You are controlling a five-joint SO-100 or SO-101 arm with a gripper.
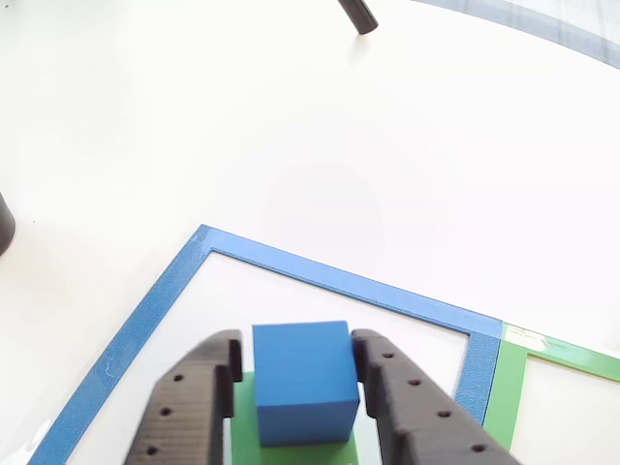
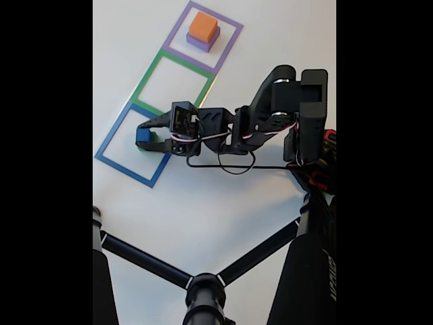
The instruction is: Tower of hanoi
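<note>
Pincer (image 1: 295, 383) around blue cube (image 1: 303, 378)

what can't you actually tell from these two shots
- Whether the claw presses the blue cube or merely flanks it: no clear gaps in the other view, too small in the fixed view.
- The green block under the cube: mostly covered by cube and fingers, cut by the bottom edge.
- The purple block: largely hidden under the orange cube.

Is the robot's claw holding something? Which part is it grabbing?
It looks that way: the gripper has a finger on each side of the blue cube, which sits on a green block. A firm squeeze cannot be confirmed.
</note>
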